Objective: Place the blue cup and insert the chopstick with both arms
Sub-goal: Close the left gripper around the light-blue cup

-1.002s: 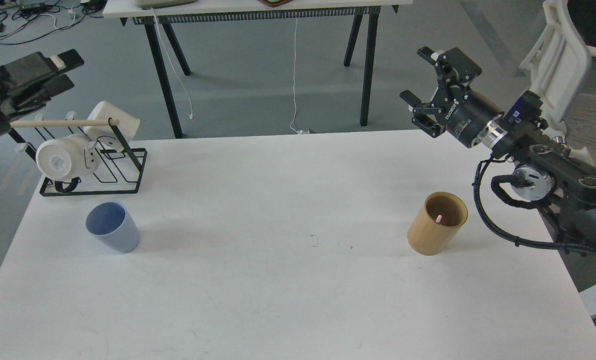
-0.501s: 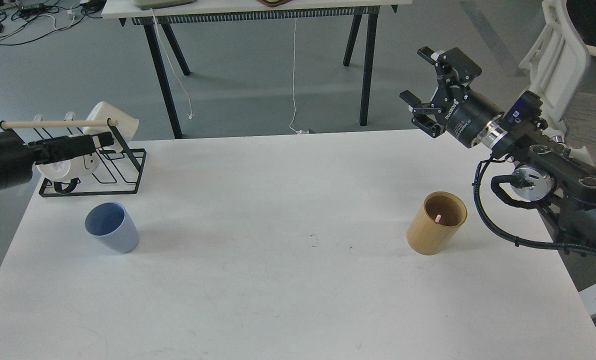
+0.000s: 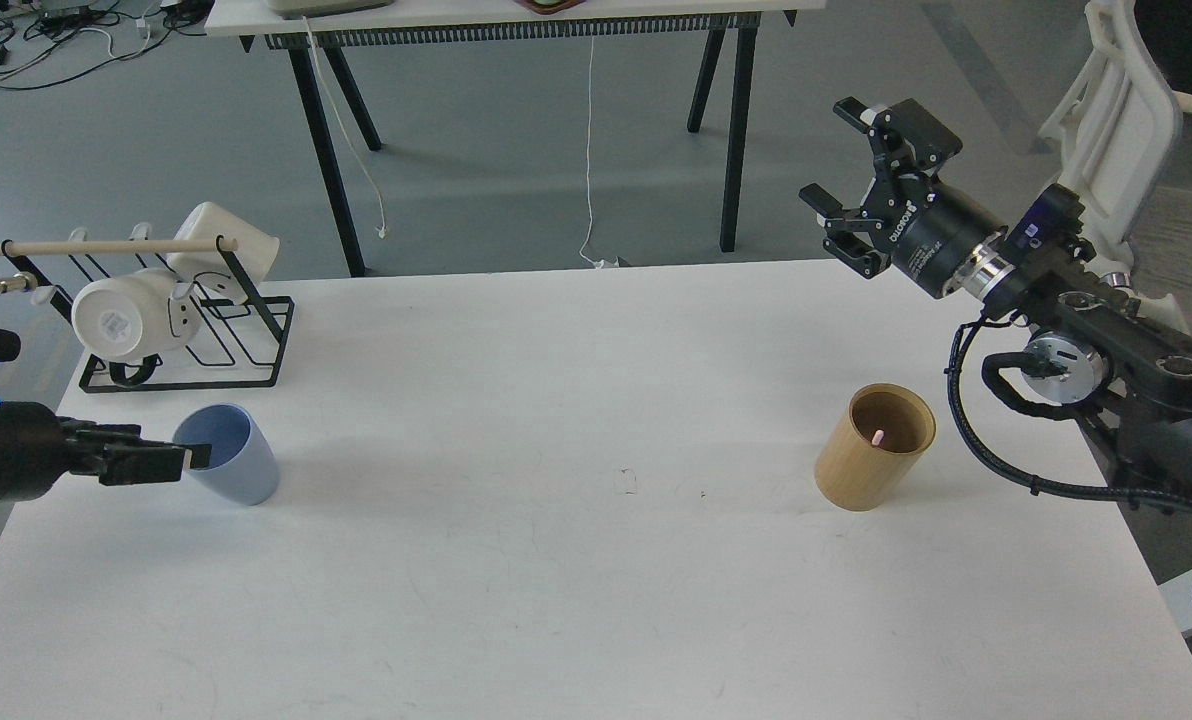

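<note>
The blue cup point(image 3: 239, 474) stands upright on the white table point(image 3: 576, 580) at the left. My left gripper point(image 3: 178, 460) comes in low from the left edge, and its dark tips reach the cup's near-left rim. I cannot tell its fingers apart. A pink chopstick point(image 3: 877, 436) shows only as a small tip inside the tan wooden holder point(image 3: 871, 450) at the right. My right gripper point(image 3: 844, 185) hangs open and empty in the air, above and behind the holder.
A black wire rack point(image 3: 206, 345) with two white mugs point(image 3: 121, 318) and a pale wooden rod point(image 3: 116, 247) stands just behind the blue cup. A white chair point(image 3: 1126, 120) is at the far right. A second table point(image 3: 516, 15) stands behind.
My left arm has dropped from above the rack down closer to the table, and its tips now reach the blue cup's rim. The right arm has barely moved.
</note>
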Motion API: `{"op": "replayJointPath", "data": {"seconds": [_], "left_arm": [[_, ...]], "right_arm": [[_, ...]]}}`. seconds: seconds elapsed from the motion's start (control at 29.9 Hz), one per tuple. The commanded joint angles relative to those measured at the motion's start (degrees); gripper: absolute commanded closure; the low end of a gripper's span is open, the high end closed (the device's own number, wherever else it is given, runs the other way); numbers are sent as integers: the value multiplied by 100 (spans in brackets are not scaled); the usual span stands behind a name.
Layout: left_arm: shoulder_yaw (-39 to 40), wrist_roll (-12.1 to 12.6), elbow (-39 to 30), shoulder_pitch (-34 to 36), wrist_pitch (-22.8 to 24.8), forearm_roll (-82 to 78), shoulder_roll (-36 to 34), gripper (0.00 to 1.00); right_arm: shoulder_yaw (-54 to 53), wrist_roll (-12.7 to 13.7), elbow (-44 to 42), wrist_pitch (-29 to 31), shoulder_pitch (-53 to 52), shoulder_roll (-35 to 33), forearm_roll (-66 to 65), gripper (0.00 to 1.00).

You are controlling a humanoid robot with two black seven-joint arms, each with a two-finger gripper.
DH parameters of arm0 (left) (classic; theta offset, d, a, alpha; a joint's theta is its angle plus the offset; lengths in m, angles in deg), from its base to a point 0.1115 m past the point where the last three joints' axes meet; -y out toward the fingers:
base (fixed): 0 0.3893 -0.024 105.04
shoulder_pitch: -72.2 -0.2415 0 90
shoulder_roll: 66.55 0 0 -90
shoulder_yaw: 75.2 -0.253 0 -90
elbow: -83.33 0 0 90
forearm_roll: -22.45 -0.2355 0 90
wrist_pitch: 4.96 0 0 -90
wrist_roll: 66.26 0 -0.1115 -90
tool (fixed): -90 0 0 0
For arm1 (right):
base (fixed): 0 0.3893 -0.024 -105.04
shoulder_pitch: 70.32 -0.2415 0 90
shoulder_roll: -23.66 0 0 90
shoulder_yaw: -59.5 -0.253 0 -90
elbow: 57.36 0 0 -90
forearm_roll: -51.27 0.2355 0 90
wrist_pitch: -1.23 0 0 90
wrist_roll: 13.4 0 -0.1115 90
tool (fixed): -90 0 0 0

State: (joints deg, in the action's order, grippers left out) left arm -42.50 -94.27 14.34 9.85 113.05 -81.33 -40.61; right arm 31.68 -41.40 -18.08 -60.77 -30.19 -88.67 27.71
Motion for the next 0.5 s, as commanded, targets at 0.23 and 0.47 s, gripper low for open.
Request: {"op": "replayJointPath", "data": {"seconds": [0.23, 0.47], "left_arm": [[-36, 1, 1054, 242, -1, -1, 640, 0], [-44, 1, 1299, 242, -1, -10, 877, 1]], "right_arm": [[4, 0, 1, 0, 31, 26, 0, 1], [4, 0, 9, 0, 110, 0, 0, 1]]}}
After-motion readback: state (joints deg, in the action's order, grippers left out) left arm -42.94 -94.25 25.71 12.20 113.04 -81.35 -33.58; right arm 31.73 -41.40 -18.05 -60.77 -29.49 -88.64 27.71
